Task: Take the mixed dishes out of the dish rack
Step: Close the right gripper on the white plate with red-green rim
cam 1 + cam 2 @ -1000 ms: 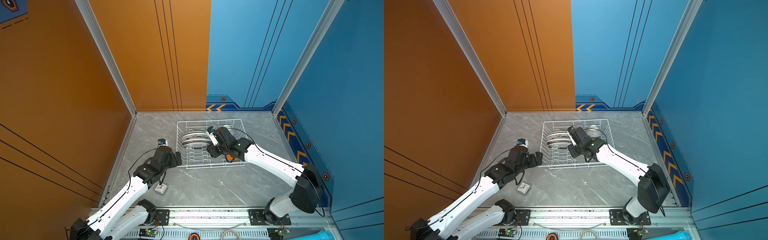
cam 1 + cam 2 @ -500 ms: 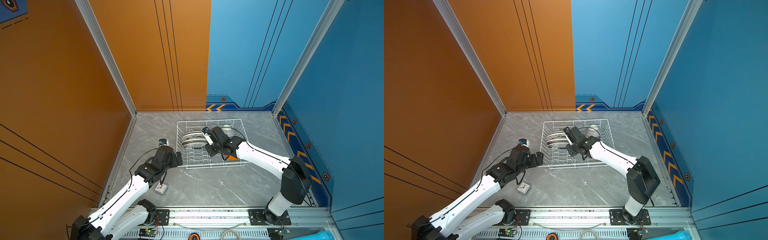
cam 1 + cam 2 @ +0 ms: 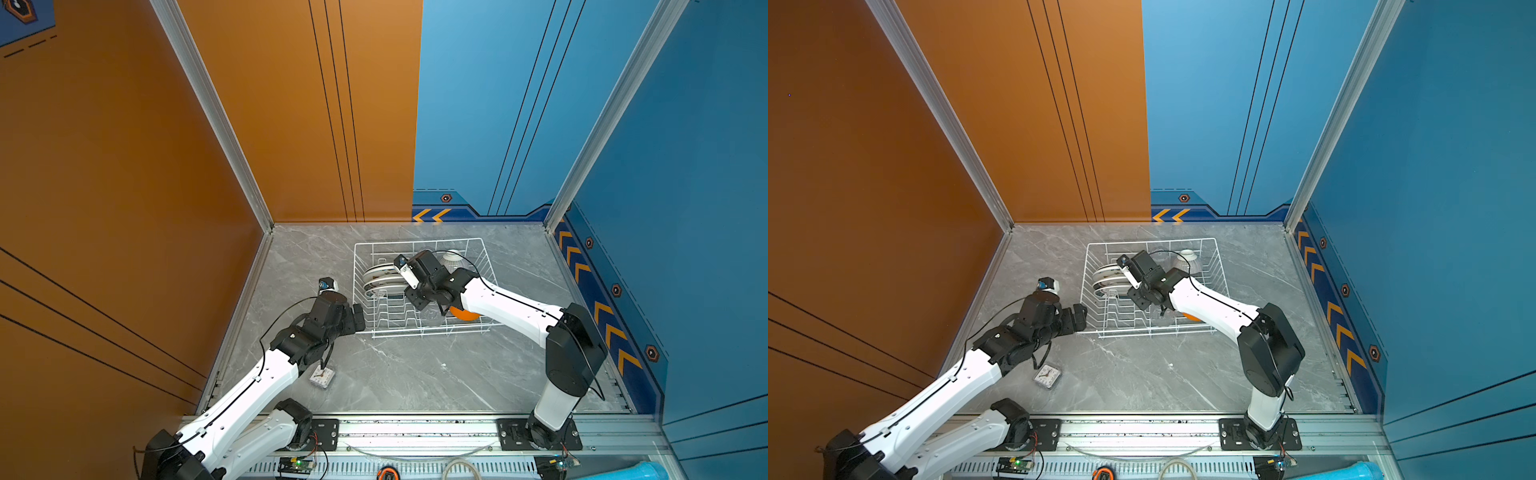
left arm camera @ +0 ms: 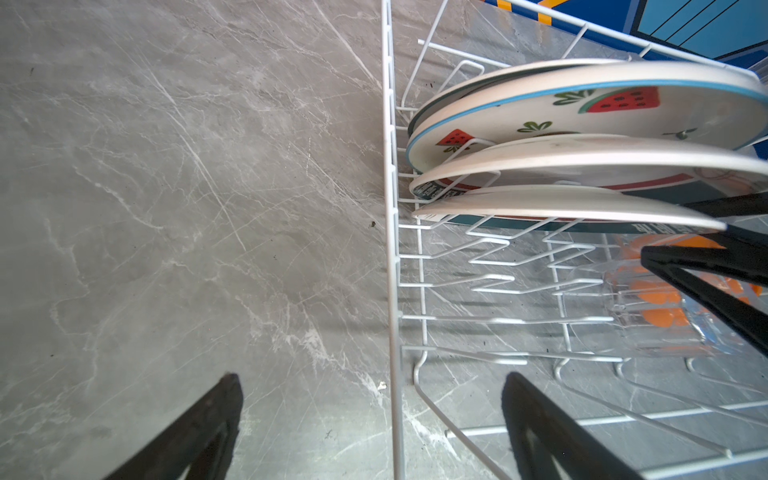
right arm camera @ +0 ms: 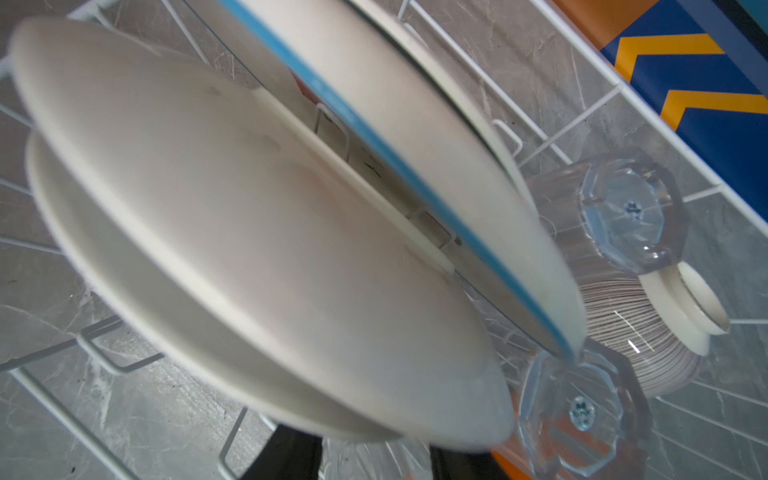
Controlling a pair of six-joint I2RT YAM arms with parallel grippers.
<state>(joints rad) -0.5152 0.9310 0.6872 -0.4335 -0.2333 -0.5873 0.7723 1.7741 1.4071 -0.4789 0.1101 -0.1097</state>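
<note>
**In the dish rack (image 4: 390, 249): plate rim between the right jaws**

The plates (image 3: 380, 278) stand on edge, leaning in the dividers (image 4: 490, 257). The right jaws straddle the front plate (image 4: 561, 203) at its rim. We cannot tell whether they clamp it. The left jaws hang released astride the rack's side wall. We judge the right arm (image 3: 498, 299) nearer.

No text legible, blurred white lettering (image 4: 652, 227) on a plate (image 4: 561, 203) rim, yellow chevrons (image 3: 432, 215) on the blue wall strip (image 3: 461, 211)
</note>
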